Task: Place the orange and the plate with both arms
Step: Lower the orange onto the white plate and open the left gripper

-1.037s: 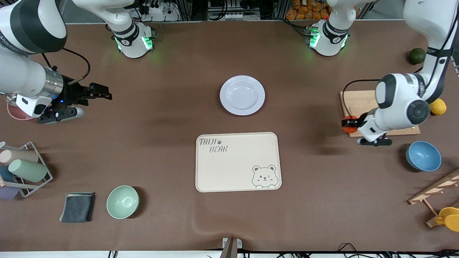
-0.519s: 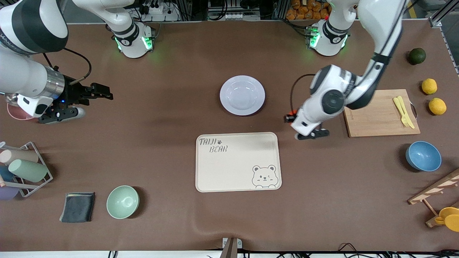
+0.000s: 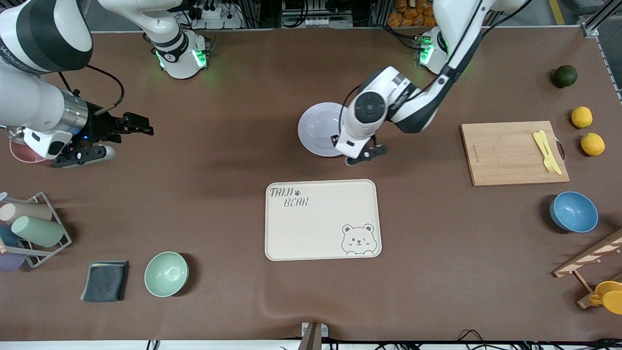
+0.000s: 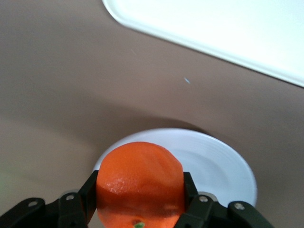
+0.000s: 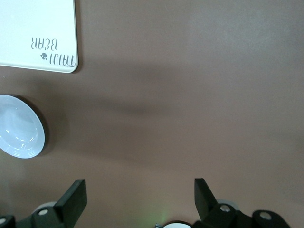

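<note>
Left gripper clamps the small round red-orange orange, hanging over the glossy white round plate at its rim toward the left arm's end. Drop looks nearly aligned. Right gripper waits, spread wide, empty, well apart.

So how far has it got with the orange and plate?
Picked up: the left gripper is shut on the orange. In hand: it hangs over the plate, which sits on the table. Left: release the orange and move the plate, perhaps onto the bear tray. The right gripper waits open.
</note>
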Robot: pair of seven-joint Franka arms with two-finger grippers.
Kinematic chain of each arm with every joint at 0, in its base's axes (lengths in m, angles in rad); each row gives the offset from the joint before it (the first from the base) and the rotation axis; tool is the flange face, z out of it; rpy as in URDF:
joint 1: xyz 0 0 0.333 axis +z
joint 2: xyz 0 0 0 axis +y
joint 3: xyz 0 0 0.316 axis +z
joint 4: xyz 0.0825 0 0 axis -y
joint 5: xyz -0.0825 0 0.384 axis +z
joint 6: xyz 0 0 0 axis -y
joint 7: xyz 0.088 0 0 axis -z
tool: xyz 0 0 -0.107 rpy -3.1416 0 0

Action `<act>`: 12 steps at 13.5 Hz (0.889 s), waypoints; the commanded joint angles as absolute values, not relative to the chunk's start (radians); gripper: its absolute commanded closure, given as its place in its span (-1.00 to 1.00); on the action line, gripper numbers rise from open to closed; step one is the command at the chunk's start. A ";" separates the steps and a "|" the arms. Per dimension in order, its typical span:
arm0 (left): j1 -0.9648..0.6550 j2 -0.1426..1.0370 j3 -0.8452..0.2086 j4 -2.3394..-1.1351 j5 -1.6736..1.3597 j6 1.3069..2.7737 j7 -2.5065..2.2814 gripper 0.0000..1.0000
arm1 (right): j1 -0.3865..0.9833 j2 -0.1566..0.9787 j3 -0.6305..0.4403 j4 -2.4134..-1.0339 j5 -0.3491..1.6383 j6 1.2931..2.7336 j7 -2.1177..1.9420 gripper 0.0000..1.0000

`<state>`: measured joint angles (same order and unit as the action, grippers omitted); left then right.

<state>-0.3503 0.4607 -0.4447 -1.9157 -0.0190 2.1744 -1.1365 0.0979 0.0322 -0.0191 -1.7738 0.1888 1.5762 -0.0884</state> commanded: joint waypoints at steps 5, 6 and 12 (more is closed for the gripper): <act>-0.475 0.646 -0.428 -1.801 0.052 2.169 -1.301 0.55 | 0.104 0.029 -0.020 -1.773 0.199 1.574 -0.069 -1.00; -0.479 0.666 -0.429 -1.796 0.061 2.181 -1.322 0.42 | 0.104 0.029 -0.020 -1.773 0.199 1.574 -0.071 -1.00; -0.457 0.632 -0.428 -1.795 0.064 2.210 -1.338 -1.00 | 0.104 0.029 -0.020 -1.773 0.199 1.574 -0.066 -1.00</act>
